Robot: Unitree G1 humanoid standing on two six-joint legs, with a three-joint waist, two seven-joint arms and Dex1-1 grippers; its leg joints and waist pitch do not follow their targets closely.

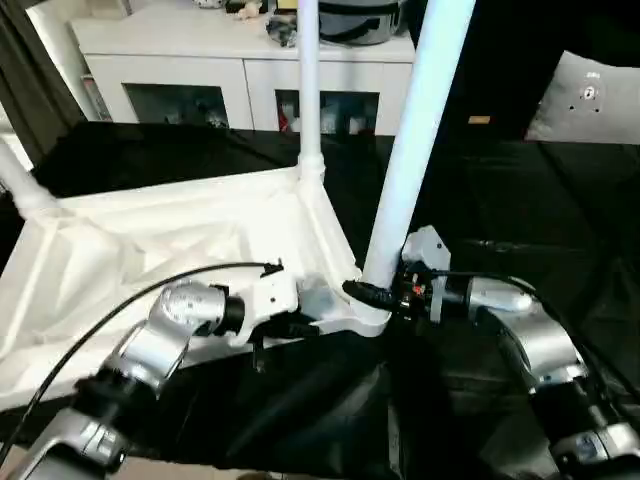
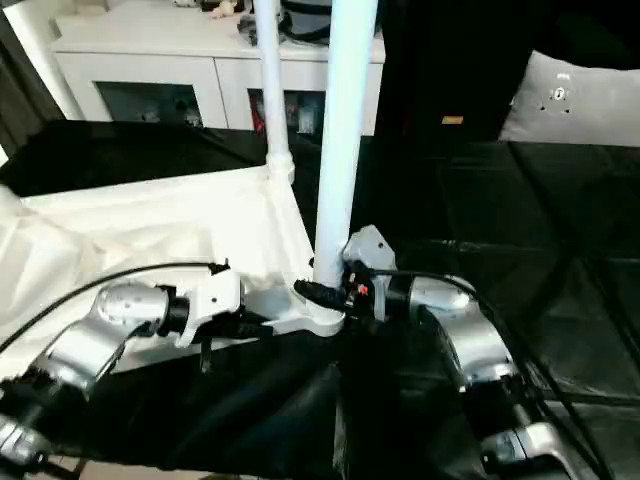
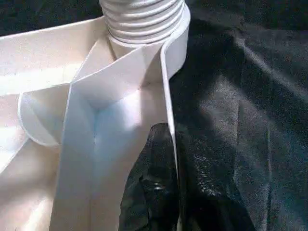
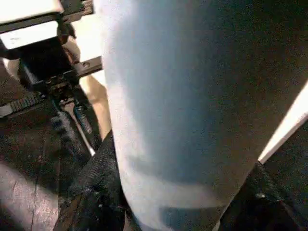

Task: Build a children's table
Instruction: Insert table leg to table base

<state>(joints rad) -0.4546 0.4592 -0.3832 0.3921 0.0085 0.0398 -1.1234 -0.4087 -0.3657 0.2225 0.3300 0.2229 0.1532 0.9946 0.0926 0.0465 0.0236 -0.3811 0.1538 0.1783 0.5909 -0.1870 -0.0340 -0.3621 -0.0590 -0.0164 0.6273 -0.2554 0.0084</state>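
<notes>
Right gripper (image 1: 385, 290) clamps the near leg (image 1: 415, 150) low; left gripper (image 3: 166, 144) pinches the tabletop (image 1: 150, 250) rim — keep the leg vertical while screwing.

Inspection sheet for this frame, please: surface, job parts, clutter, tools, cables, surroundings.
Surface: black cloth covers the work area, wrinkled.
Job's things: tabletop lies ribbed side up; far leg upright in its corner socket; near leg stands in the near corner socket, tilted slightly; a third leg rises at the robot's left edge.
Clutter: nothing seen on the cloth.
Tools: left tool shut on the tabletop's rim wall; right tool around the near leg's base.
Cables: black cable arcs over the left forearm; another runs from the right wrist over the right forearm.
Surroundings: white cabinet with glass doors behind; grey cushion at far right.
</notes>
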